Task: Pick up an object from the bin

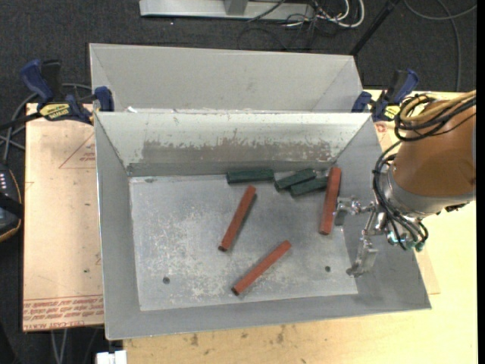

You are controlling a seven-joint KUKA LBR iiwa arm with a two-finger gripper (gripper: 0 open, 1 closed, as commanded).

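The grey metal bin (189, 139) holds a few loose sticks on its scuffed floor. The hand (352, 238) hangs low at the bin's right side, close to the right wall, spread wide with nothing between its fingers (362, 258). Just to its left lies a red-brown rectangular bar (330, 201), nearly upright in the view; its lower end is near the hand's upper finger, and I cannot tell whether they touch. A second red-brown bar (238, 218) lies slanted in the middle of the floor, and a third red-brown bar (261, 267) lies slanted nearer the front edge. Along the foot of the rear wall rest a dark green flat bar (250, 176) and a pair of dark green bars (303, 181) lying against each other.
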